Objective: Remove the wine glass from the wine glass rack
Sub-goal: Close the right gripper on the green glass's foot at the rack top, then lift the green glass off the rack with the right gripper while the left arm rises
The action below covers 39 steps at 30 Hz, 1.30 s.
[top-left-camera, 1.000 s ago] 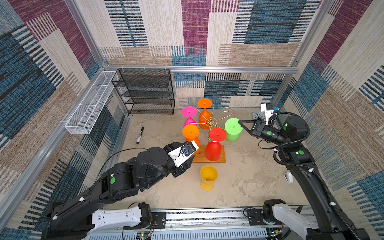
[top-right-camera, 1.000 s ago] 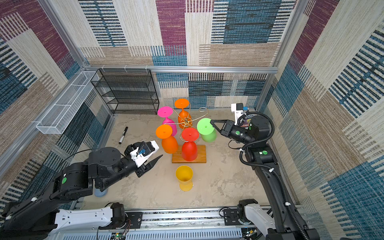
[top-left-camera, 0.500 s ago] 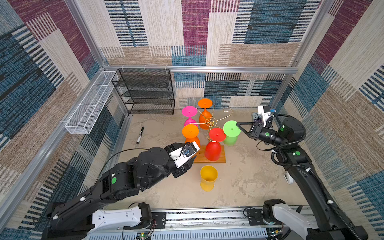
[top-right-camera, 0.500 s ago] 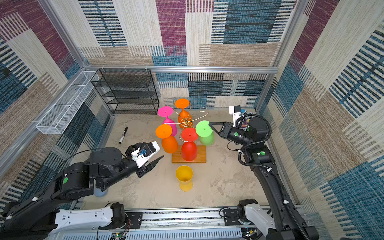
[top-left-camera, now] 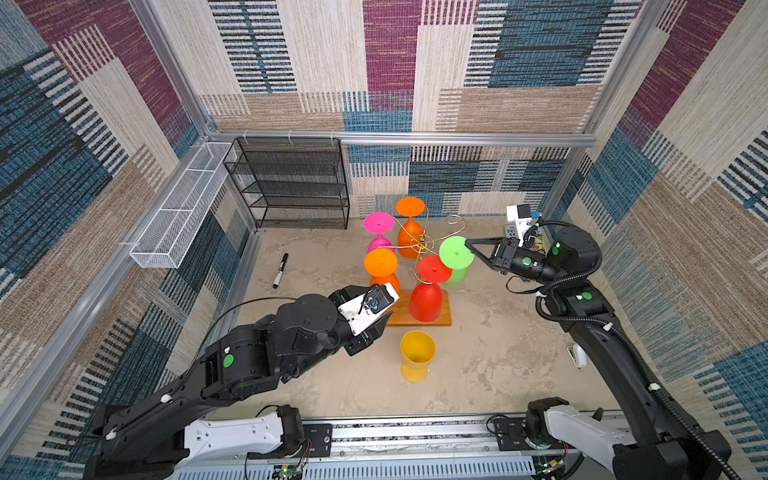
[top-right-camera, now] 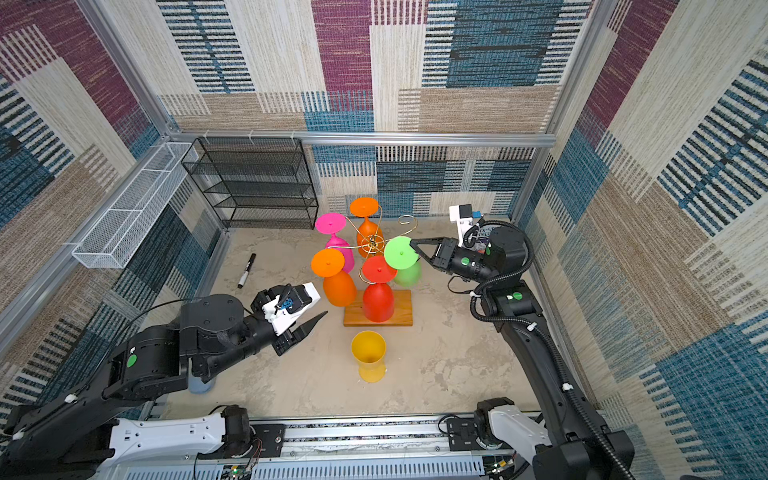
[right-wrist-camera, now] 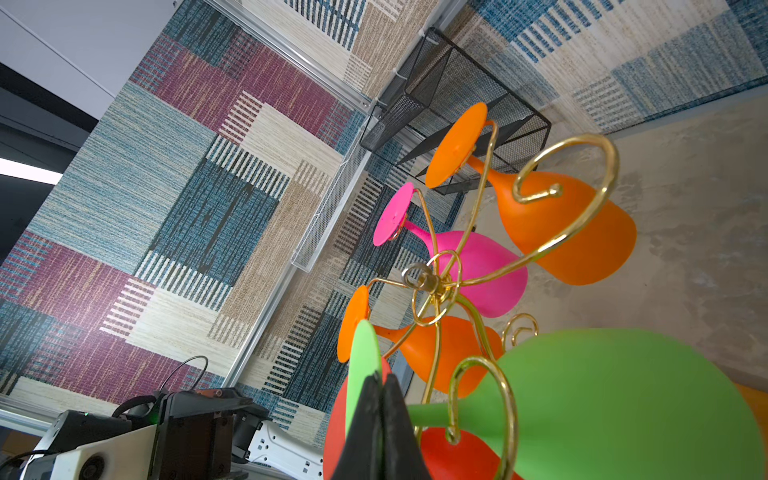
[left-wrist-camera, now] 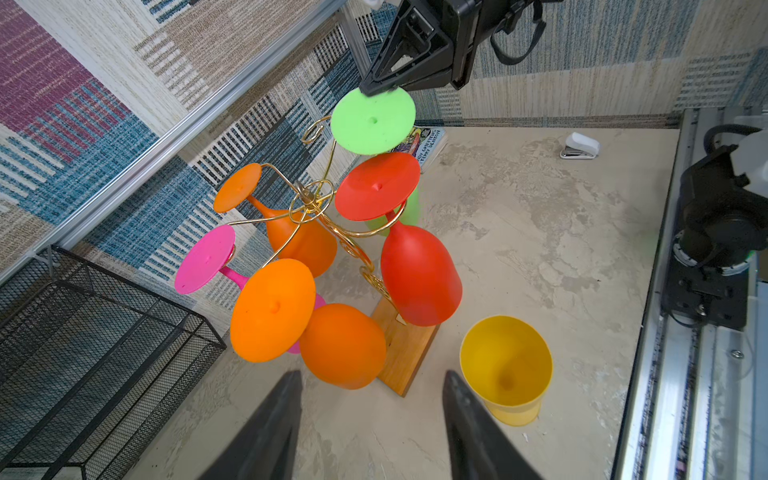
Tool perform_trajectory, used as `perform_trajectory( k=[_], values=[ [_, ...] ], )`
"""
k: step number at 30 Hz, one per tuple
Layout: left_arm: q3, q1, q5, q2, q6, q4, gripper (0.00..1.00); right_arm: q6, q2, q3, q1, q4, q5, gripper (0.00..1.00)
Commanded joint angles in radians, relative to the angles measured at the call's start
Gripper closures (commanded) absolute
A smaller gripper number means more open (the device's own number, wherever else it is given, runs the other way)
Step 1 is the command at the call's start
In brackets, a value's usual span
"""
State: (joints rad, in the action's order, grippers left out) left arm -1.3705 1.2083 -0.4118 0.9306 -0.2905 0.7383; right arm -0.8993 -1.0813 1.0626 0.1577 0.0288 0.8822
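Patchwork fabric walls (top-left-camera: 374, 62) on three sides, mottled beige table (top-left-camera: 498, 353) below. Near the middle of it, wine glass rack (top-left-camera: 422, 245): gold wire arms on a wooden base, with five coloured glasses hanging bowl-down. On the rack's side toward the right arm, green wine glass (top-left-camera: 456, 257), stem passing through the curled end of one arm, foot above the wire.

Looks like matte plastic or silicone, not real glass. Probably light, not easy to break, perhaps a little soft, and not very slippery. Best taken at the slim stem just under the foot, or at the flat foot itself; bowl too wide and round for these fingers. Probably must slide outward, away from the rack's post, to leave the curl. Thin wire and small base, so likely to sway or tip if pulled too hard to the side.

At the outer edge of the green foot, on the side away from the rack's post, right gripper (right-wrist-camera: 380, 382). Clenched fully, fingers pressed together. Seems, in the right wrist view, to pinch the thin rim of the foot between the tips. Only a narrow hold, so some risk of slipping or of the glass turning.

High up, near the rack on the robot's side, left gripper (left-wrist-camera: 372, 374): fingers apart at a moderate gap, empty, touching nothing. Near the rack's base, yellow glass (top-left-camera: 417, 357) upright on the table.
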Motion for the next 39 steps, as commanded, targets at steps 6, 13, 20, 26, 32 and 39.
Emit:
perform_trajectory(
  k=[6,13,20,26,32,39],
  values=[
    [0.002,-0.001,0.007,-0.013,-0.004,-0.013,0.43,0.003,-0.061,0.051,0.002,-0.056,-0.007,1.0],
    [-0.007,-0.001,0.011,-0.007,-0.005,-0.007,0.43,0.088,-0.073,0.107,-0.001,0.03,-0.108,1.0],
    [-0.015,-0.002,0.016,-0.001,-0.006,-0.005,0.43,0.105,-0.061,0.106,-0.043,0.054,-0.127,1.0],
    [-0.019,-0.003,0.019,0.0,-0.005,-0.012,0.43,0.133,-0.008,0.102,-0.095,0.104,-0.142,1.0],
    [0.017,-0.016,0.087,-0.03,-0.013,-0.176,0.45,0.167,0.09,0.118,-0.152,0.176,-0.197,1.0],
    [0.0,-0.211,0.465,-0.01,0.099,-0.35,0.46,0.197,0.201,0.212,-0.158,0.17,-0.269,1.0]
  ],
)
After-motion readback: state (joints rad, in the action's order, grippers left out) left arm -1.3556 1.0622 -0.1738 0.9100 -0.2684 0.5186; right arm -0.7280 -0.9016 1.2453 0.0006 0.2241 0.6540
